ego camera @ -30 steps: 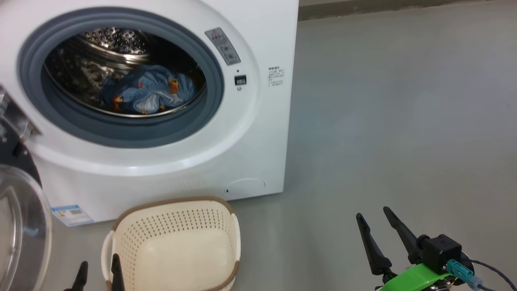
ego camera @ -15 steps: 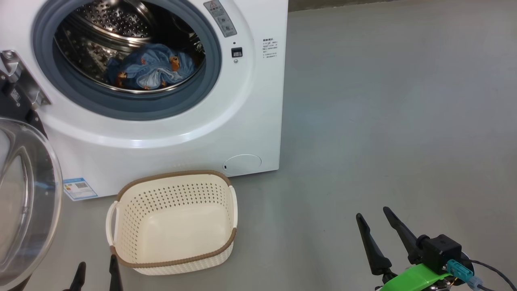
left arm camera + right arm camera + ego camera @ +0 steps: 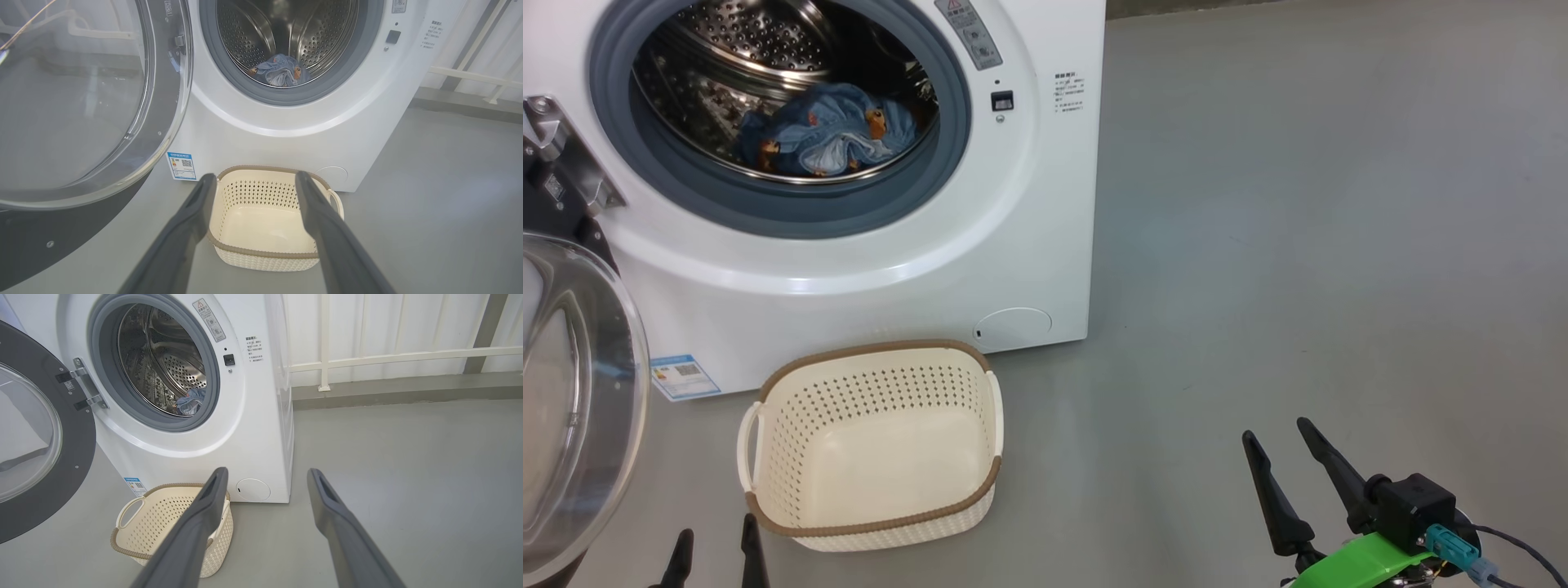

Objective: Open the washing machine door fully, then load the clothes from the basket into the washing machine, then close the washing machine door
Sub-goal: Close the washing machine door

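Note:
The white washing machine [image 3: 1045, 204] stands with its door [image 3: 580, 392] swung wide open to the left; the door [image 3: 81, 102] [image 3: 36, 433] also fills the left of both wrist views. The light blue clothes [image 3: 825, 135] [image 3: 280, 71] [image 3: 191, 402] lie inside the steel drum. The cream basket [image 3: 874, 445] [image 3: 265, 224] [image 3: 163, 522] sits empty on the floor before the machine. My left gripper [image 3: 715, 543] [image 3: 253, 179] is open, low, just left of the basket. My right gripper [image 3: 1278, 433] [image 3: 267, 473] is open over bare floor to the right.
Grey floor [image 3: 1298, 245] stretches to the right of the machine. A white railing [image 3: 388, 357] and wall run behind it. A small blue label [image 3: 685, 376] marks the machine's base.
The head camera has dipped, so machine and basket sit higher in view than a second ago. Both grippers stay open and still. The clothes and basket have not moved.

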Tool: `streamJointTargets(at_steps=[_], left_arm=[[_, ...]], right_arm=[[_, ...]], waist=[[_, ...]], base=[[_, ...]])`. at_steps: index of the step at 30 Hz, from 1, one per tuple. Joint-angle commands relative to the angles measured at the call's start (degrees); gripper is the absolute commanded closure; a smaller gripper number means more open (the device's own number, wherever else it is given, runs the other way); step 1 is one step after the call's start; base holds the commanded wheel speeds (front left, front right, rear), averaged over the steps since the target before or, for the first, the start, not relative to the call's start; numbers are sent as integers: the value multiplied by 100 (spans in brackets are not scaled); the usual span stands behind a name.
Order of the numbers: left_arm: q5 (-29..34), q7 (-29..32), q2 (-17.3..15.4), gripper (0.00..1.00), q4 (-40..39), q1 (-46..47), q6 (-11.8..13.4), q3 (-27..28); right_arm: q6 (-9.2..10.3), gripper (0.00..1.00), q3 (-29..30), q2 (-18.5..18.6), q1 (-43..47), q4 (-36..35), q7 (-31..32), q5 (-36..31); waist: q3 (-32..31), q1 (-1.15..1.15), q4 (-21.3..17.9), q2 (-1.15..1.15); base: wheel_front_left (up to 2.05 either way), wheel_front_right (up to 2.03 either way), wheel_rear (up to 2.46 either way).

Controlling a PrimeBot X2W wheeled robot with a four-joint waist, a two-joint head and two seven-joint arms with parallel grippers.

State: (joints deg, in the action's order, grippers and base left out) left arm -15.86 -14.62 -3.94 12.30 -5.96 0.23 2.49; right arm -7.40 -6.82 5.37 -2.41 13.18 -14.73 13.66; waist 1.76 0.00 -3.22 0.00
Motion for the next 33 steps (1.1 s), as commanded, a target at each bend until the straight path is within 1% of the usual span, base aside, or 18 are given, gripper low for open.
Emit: streamJointTargets(at_steps=[1,8,14,21,33], left_arm=[[44,-38,-22,0,-146,123,-13,214],[87,-38,1,0,-133,150,-47,228],[107,-38,20,0,-106,163,-52,247],[112,-38,48,0,-96,141,-24,269],[123,-38,80,0,-113,26,53,297]], right_arm=[[-9,0,-152,-7,-103,-150,-27,-48],[-9,0,-111,-12,-106,-150,-27,-62],[-9,0,-123,8,-116,-145,-27,-71],[-9,0,-165,68,-149,-128,-27,-58],[-9,0,-274,132,-169,-62,-27,22]], waist=[[5,0,2,0],[22,0,70,0],[0,0,315,0],[-60,0,766,0],[-250,0,1742,0]], base=[[0,0,0],[0,0,0],[0,0,0],[0,0,0],[0,0,0]])
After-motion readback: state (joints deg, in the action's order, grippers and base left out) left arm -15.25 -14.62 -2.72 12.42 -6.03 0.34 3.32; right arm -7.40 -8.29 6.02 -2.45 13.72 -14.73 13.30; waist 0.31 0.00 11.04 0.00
